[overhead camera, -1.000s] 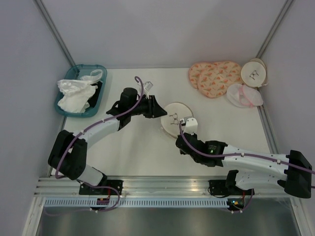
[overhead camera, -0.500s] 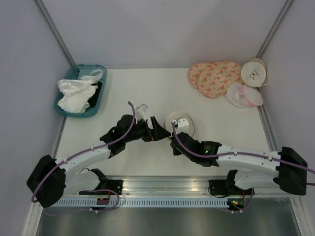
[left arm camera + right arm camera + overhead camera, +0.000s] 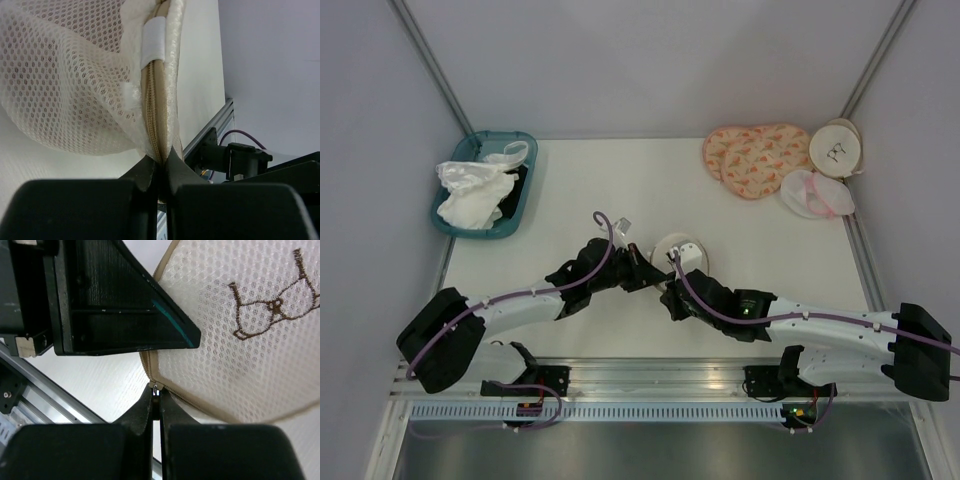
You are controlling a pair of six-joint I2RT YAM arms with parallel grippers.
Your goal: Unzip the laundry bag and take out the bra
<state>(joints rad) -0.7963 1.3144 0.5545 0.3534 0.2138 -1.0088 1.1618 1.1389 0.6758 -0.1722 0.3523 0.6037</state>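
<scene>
The laundry bag (image 3: 680, 247), a round cream mesh disc with a dark bra drawing (image 3: 272, 312), stands tilted on the table between both arms. My left gripper (image 3: 648, 270) is shut on the bag's zipper rim (image 3: 160, 100), with the mesh (image 3: 65, 85) bulging to its left. My right gripper (image 3: 667, 284) is shut on the small metal zipper pull (image 3: 156, 386) at the bag's near edge. The left gripper's black finger (image 3: 120, 315) shows just above it in the right wrist view. The bra drawing is visible.
A teal basket (image 3: 519, 196) with white cloths sits at the back left. At the back right lie a peach patterned pad (image 3: 755, 155), a white-and-pink mesh pouch (image 3: 817, 193) and a second round cream bag (image 3: 836, 148). The aluminium rail (image 3: 650, 380) runs along the near edge.
My left arm swung in from the bag's far left side to its near left rim, opened wide, then shut on the rim. The bag has tipped up and shifted slightly nearer. The right gripper kept its hold.
</scene>
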